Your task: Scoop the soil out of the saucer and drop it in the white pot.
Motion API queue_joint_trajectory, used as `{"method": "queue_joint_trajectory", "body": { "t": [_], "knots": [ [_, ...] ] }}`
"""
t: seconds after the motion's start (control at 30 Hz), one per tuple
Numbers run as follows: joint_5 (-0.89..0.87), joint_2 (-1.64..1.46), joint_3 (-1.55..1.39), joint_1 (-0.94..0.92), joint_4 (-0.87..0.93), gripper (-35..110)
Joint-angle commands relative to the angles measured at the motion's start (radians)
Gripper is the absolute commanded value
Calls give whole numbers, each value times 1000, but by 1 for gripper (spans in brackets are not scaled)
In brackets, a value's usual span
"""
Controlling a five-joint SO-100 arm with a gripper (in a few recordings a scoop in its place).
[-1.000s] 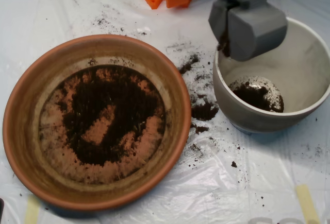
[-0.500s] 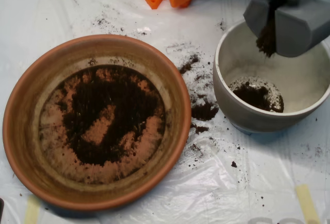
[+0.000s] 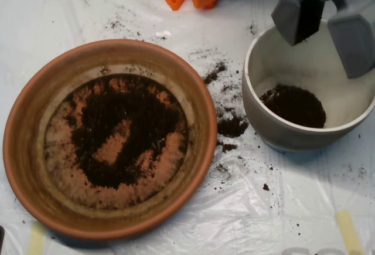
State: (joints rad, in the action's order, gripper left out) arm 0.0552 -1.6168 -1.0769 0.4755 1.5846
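The grey clamshell scoop hangs over the round, deep, off-white pot, its two halves spread wide apart. A heap of dark, crumbly soil lies inside that pot. More soil sits in the big, round, orange clay saucer left of the pot. Crumbs stuck in the scoop might fall beside the pot, where spilled soil already lies.

saucer left | white pot right | soil in both, apparently spilled between

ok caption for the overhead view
Open tool above white pot, soil inside; more left in saucer.
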Motion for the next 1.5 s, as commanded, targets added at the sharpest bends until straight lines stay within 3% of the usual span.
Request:
{"method": "queue_joint_trajectory", "body": {
  "t": [0.0, 0.27, 0.43, 0.63, 1.1, 1.47],
  "knots": [
    [-2, -101, -6, 2, -3, 31],
    [15, -106, 6, -5, 14, 28],
    [29, -109, 3, -8, 31, 38],
    [44, -110, 9, -43, 38, 39],
    [25, -106, 37, -466, 11, 37],
    [103, -190, -459, -772, -276, 39]
  ]
}}
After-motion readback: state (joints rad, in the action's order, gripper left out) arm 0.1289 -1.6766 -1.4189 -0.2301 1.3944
